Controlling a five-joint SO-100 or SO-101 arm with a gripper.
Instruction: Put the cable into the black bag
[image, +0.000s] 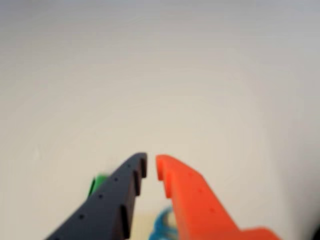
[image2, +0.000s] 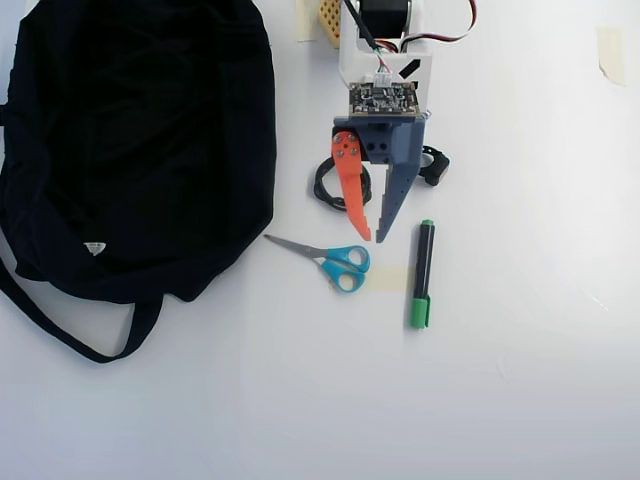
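In the overhead view the black bag (image2: 130, 140) lies spread over the left of the white table, its strap trailing to the lower left. The cable (image2: 324, 186), a small black coil, lies right of the bag and is partly covered by my orange finger. My gripper (image2: 373, 239) hangs above it with its tips just past the coil, towards the scissors. Only a narrow slit separates the tips, and nothing is between them. The wrist view shows the gripper (image: 151, 162) over bare table; the cable is out of that view, but the bag's dark edge shows at the lower right.
Blue-handled scissors (image2: 340, 262) lie just beyond the fingertips, and a green-capped marker (image2: 421, 272) lies to their right. A small black ring-shaped strap (image2: 435, 165) sits right of the gripper. The wrist view catches the blue scissor handle (image: 162, 225) and a green blur (image: 97, 182).
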